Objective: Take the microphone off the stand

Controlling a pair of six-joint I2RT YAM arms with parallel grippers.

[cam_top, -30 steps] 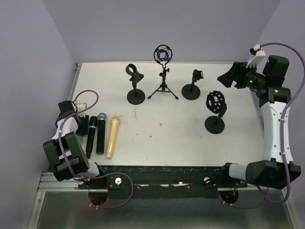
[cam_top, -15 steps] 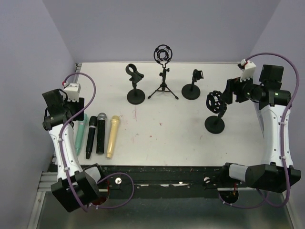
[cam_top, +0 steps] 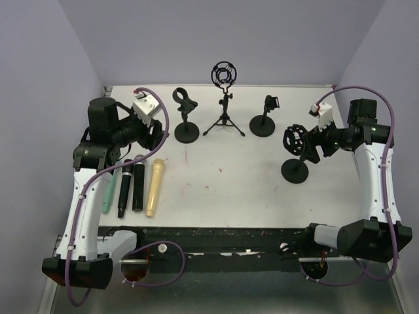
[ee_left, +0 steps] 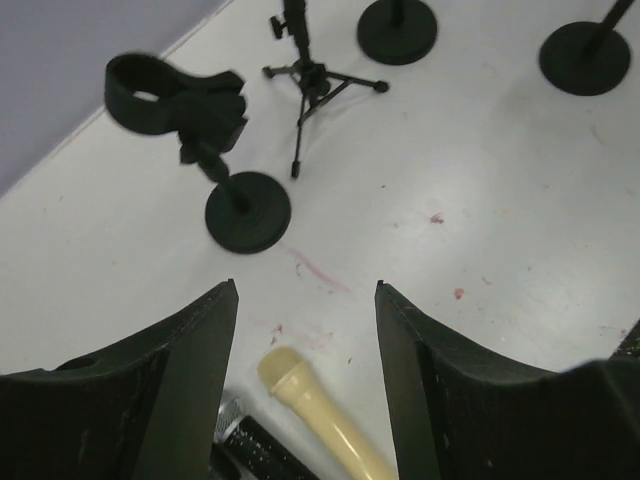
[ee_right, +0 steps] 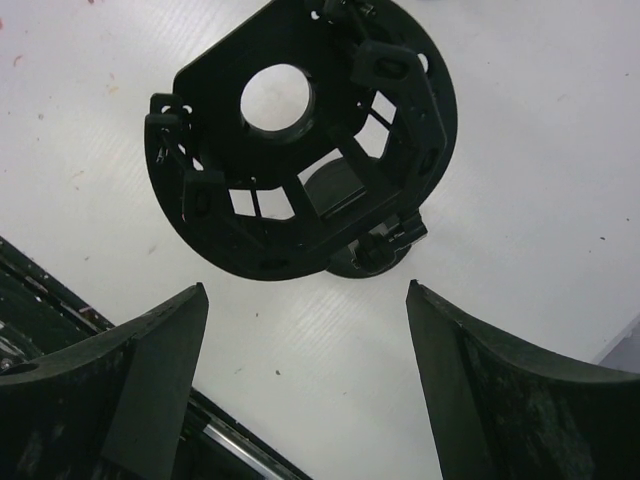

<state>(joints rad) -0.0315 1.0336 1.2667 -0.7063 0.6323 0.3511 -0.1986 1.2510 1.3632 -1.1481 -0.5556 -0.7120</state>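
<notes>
- Top view: four microphones (cam_top: 139, 183) lie side by side on the table (cam_top: 222, 190) near its left edge. None of the four stands seems to carry one, so the likeliest fault is a grab at a bare stand. The left gripper (cam_top: 156, 133) hangs open over the microphones' heads, just beside the clip stand (cam_top: 186, 118). The right gripper (cam_top: 309, 146) is open too, right next to the ring stand (cam_top: 296, 154).
- Left wrist view: the fingers (ee_left: 180, 380) stand apart with nothing between them. The cream microphone (ee_left: 320, 420) lies just below, and a low sweep could roll it into its neighbours. A move forward could catch the clip stand's holder and tip the stand, or knock the tripod (ee_left: 310, 80) behind it.
- Right wrist view: the fingers (ee_right: 130, 380) are spread wide and empty, with the ring stand's cage straight ahead and its centre hole bare. Closing here would clamp only air, short of the cage. The stand rests on a small round base, so I judge a sideways push could drag or topple it.
</notes>
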